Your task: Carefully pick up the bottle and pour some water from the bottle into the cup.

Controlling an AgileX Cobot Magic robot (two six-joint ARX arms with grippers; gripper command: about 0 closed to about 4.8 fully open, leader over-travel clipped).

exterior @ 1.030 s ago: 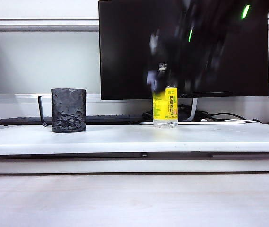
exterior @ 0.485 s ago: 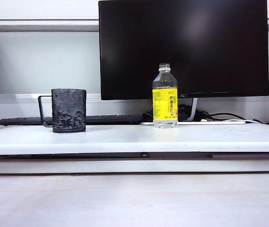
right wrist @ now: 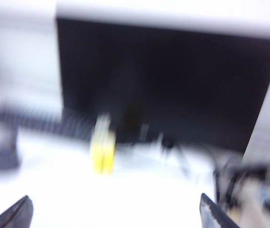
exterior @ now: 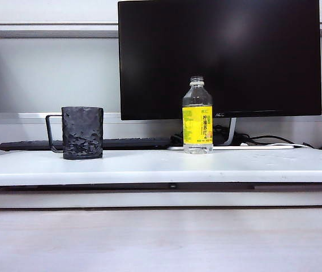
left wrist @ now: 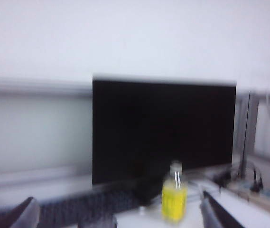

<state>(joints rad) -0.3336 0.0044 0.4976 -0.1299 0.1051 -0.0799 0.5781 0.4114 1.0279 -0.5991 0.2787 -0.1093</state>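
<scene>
The bottle [exterior: 197,115] stands upright on the white table [exterior: 161,165], in front of the dark monitor [exterior: 220,56], with the cup [exterior: 82,132] well apart from it toward the left arm's side, also upright, its thin handle [exterior: 50,132] turned away from the bottle. The bottle has no cap, and through the clear plastic below the yellow label a little water [exterior: 197,148] may sit at the bottom, though the level is hard to make out. A dark keyboard [exterior: 84,143] lies behind the cup. Neither arm shows from the front. The left gripper [left wrist: 120,216] has its jaws spread wide with nothing between them; only the two finger tips [left wrist: 24,214] show, and the bottle [left wrist: 174,199] sits well ahead of them, nearer the one finger than the other. The right gripper [right wrist: 115,213] is likewise wide open and empty, one tip [right wrist: 15,213] at each lower corner of a badly blurred picture; the bottle [right wrist: 103,144] is a yellow smear well ahead of the jaws, and the cup [right wrist: 3,147] a dark blur out past one finger.
</scene>
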